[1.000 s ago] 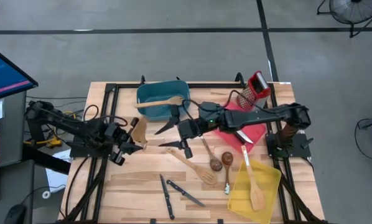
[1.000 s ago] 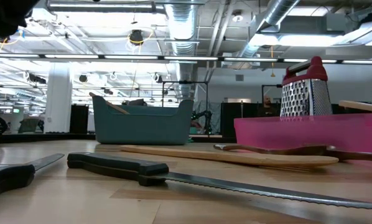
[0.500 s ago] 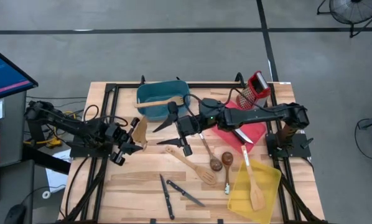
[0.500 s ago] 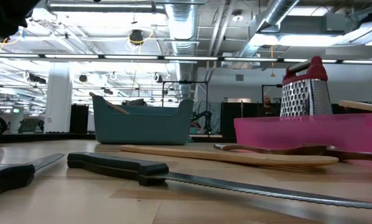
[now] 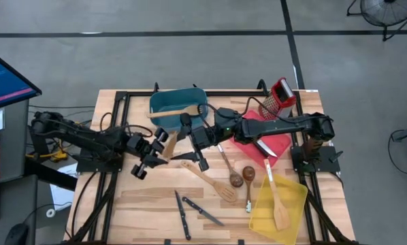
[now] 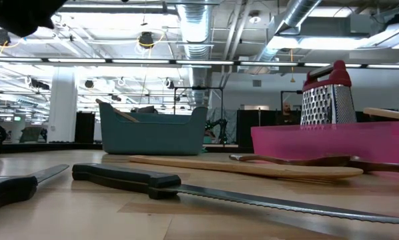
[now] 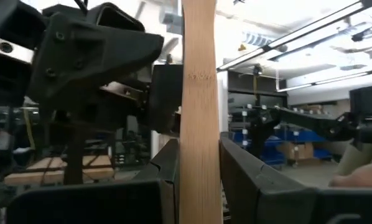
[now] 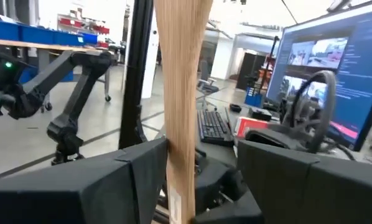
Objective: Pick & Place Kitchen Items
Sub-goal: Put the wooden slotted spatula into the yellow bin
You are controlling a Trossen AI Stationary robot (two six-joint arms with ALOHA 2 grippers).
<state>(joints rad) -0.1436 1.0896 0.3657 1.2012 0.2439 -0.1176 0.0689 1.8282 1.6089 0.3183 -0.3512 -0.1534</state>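
Both arms meet left of the bench's middle, just on the near side of the teal bin at the far edge. Between them, lifted off the wood, is the spatula. From above it looks short, its long axis running roughly from the near edge toward the far edge.

The left gripper is clamped on it. In the left wrist view the spatula stands straight up through the fingers, wood tight against both pads. The right gripper comes in from the other side with its jaws apart. In its wrist view the spatula lies against one finger with a clear gap to the other, and the wood widens away from the fingers.

There is bare bench in the near left corner and along the left edge. Toward the near edge lie two knives. A turner lies slantwise right of the grippers, and two spoons lie just beyond it. The red bin and grater crowd the far right, with the yellow bin at the near right corner.

The low view misses the handover. It shows a knife lying flat, the turner behind it, and the grater upright.
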